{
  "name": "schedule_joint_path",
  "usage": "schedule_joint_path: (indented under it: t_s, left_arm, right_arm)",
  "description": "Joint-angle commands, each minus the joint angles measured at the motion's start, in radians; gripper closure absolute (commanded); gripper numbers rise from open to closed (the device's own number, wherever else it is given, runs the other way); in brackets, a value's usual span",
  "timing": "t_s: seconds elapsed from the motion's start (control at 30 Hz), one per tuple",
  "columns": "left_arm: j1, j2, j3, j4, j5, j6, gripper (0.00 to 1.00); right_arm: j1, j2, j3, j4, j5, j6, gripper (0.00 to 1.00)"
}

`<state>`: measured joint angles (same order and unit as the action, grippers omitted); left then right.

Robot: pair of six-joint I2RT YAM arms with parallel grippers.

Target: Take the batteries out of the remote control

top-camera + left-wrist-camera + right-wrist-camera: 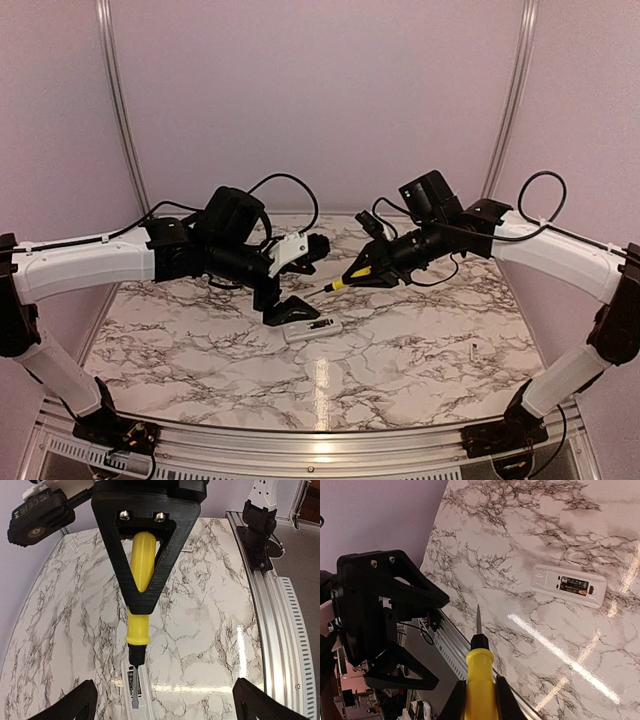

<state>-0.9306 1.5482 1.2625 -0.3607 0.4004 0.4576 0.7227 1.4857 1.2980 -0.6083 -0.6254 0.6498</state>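
Yellow-handled screwdriver [480, 677] in grasp of right gripper [366, 271]; left gripper [298, 282] wide apart over remote control [545, 580], print on batteries [574, 585] unreadable.

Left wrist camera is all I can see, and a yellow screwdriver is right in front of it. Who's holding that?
Observer: The right gripper is. It is shut on the yellow screwdriver.
Operator: Are the batteries inside the remote? The screwdriver blocks my view.
Observer: Yes. The right wrist view shows the remote control lying flat with its compartment open and the batteries in it.
Operator: Is anything else lying around?
Observer: One tiny pale screw-like piece lies on the right side of the table.
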Motion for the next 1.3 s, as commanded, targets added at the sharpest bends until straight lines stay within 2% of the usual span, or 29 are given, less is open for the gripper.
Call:
schedule_joint_path:
  t_s: [0.0,0.13,0.27,0.37,0.53,0.87,0.97,1.1,1.27]
  left_arm:
    - [-0.004,-0.102,-0.065,0.170,-0.026,-0.104,0.01]
    - [-0.002,-0.185,-0.157,0.316,-0.081,-0.235,0.01]
    - [-0.001,-0.292,-0.293,0.549,-0.251,-0.405,0.01]
    - [0.004,-0.356,-0.364,0.606,-0.236,-0.415,0.01]
    - [0.011,-0.352,-0.320,0.428,-0.164,-0.382,0.01]
    - [0.037,-0.376,-0.382,0.297,-0.173,-0.349,0.01]
    - [0.064,-0.335,-0.378,0.241,-0.138,-0.306,0.01]
    - [0.146,-0.252,-0.373,0.208,-0.011,-0.286,0.01]
    - [0.170,-0.151,-0.341,0.194,0.006,-0.210,0.01]
  right_arm:
    - [0.005,-0.042,0.031,-0.037,0.067,-0.022,1.00]
    - [0.004,-0.057,0.036,-0.045,0.104,-0.034,1.00]
    - [0.003,-0.069,0.040,-0.061,0.135,-0.044,1.00]
    - [0.004,-0.083,0.035,-0.075,0.157,-0.055,1.00]
    - [0.004,-0.104,0.019,-0.095,0.179,-0.074,1.00]
    - [-0.021,-0.098,0.029,-0.166,0.235,-0.144,1.00]
    - [-0.046,-0.077,0.031,-0.171,0.239,-0.156,1.00]
    - [-0.069,-0.021,0.076,-0.197,0.246,-0.157,1.00]
    - [-0.069,0.069,0.178,-0.289,0.251,-0.159,1.00]
